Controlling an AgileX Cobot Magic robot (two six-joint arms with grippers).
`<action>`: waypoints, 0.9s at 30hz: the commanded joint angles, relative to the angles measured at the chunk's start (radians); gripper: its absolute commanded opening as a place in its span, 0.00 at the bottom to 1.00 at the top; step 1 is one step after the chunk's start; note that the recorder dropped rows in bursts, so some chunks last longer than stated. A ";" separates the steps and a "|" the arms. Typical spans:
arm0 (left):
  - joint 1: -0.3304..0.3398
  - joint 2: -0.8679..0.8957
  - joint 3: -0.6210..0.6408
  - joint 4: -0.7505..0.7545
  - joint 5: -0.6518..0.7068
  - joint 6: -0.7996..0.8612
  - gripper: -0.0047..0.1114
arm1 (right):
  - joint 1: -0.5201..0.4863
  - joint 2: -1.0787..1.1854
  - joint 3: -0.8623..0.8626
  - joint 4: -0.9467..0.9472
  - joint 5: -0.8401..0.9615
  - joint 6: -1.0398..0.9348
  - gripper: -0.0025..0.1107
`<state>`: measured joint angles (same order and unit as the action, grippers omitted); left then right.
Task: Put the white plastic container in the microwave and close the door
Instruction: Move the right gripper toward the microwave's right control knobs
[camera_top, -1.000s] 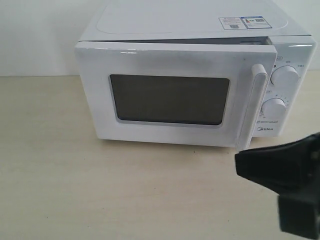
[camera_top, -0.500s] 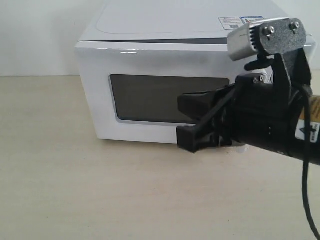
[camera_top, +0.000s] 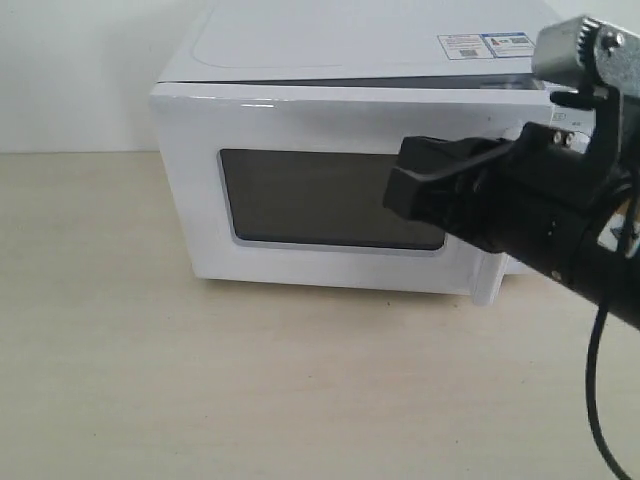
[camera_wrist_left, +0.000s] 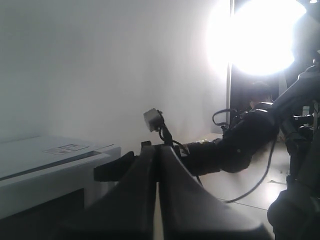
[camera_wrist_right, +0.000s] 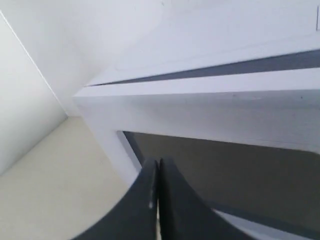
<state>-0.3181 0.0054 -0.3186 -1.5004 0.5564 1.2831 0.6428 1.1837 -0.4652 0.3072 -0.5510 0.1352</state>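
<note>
Door-closing step: right gripper (camera_top: 404, 190), fingers clenched empty, at the door (camera_top: 300, 120), seemingly ajar at right; next needs 1 firm far-ward push; left gripper (camera_wrist_left: 157, 156) likewise clenched.

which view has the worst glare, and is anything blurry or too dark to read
Left wrist view: a lamp blows out part of the frame, leaving the left gripper a dark silhouette. Exterior view: even, soft light with no glare; the right gripper, near the lens, looks slightly soft. Right wrist view: the door is very close but readable, its edges fairly sharp.
</note>
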 joint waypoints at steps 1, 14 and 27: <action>-0.006 -0.005 0.005 -0.010 -0.011 -0.013 0.07 | 0.120 0.010 0.116 0.319 -0.347 -0.275 0.02; -0.006 -0.005 0.005 -0.010 -0.008 -0.013 0.07 | 0.186 0.205 0.103 0.369 -0.630 -0.357 0.02; -0.006 -0.005 0.005 -0.010 -0.005 -0.013 0.07 | 0.174 0.500 -0.118 0.528 -0.670 -0.441 0.02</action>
<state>-0.3181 0.0054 -0.3186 -1.5004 0.5564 1.2814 0.8226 1.6489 -0.5476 0.8136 -1.2064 -0.2775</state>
